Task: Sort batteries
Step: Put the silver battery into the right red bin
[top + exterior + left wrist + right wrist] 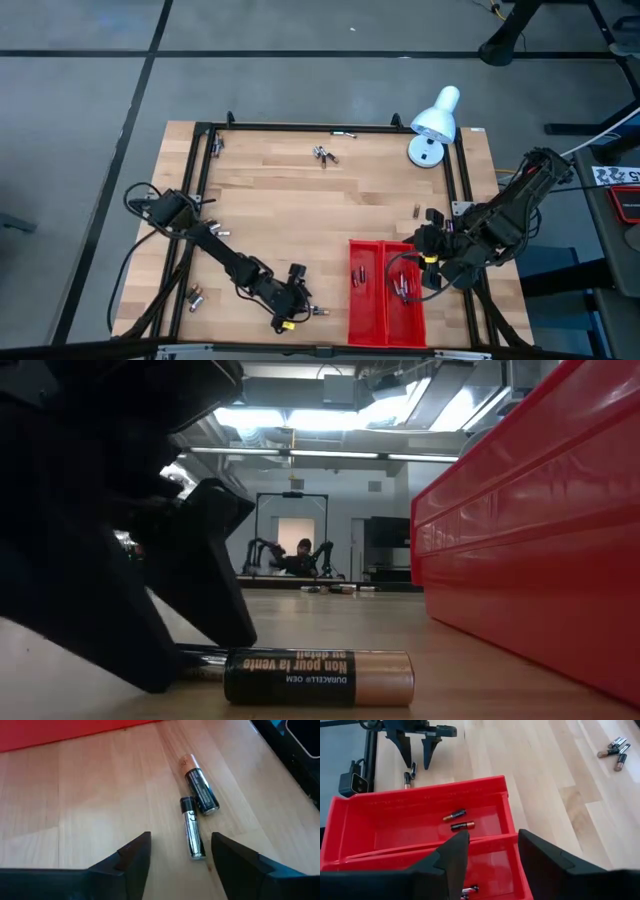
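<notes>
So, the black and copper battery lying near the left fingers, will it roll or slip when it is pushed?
Probably it rolls: the black and copper battery is a smooth cylinder lying flat on the bare wooden table. It may slip between the left gripper fingers. The silver battery beside it could be nudged too.

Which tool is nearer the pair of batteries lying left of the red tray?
Left. The left tool is open right over the pair of batteries; the right tool hovers open over the red tray.

Legible print: black-and-copper cylindrical battery (318, 678) lying near the wooden table's front edge reads "Non pour la vente au détail" and "DURACELL OEM", text upside down in low view. No other readable markings found.
</notes>
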You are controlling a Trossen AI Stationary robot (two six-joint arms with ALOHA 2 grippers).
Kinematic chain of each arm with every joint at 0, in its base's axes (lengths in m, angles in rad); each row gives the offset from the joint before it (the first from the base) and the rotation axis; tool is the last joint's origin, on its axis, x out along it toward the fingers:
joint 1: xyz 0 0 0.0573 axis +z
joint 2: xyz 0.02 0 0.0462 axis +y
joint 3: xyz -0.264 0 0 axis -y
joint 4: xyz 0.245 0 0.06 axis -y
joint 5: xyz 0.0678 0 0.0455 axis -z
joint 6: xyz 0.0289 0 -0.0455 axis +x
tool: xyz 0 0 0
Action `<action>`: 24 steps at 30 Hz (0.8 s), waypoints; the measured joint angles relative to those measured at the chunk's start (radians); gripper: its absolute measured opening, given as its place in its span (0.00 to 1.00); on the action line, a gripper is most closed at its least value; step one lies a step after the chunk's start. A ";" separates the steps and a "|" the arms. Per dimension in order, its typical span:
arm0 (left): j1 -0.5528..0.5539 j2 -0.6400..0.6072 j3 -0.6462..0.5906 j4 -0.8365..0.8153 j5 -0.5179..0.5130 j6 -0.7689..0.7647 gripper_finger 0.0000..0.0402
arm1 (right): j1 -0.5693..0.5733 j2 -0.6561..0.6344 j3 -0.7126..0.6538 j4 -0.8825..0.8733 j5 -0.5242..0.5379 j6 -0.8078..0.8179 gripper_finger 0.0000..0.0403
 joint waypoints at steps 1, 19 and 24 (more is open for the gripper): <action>0.000 0.000 0.001 -0.012 0.000 -0.001 0.44 | 0.000 0.000 0.000 0.000 0.000 0.000 0.43; -0.010 0.060 0.001 0.042 0.007 -0.090 0.14 | 0.000 0.000 0.000 0.021 0.069 0.032 0.43; -0.013 0.063 -0.005 0.044 0.018 -0.109 0.18 | 0.000 0.000 0.000 0.051 0.080 0.032 0.43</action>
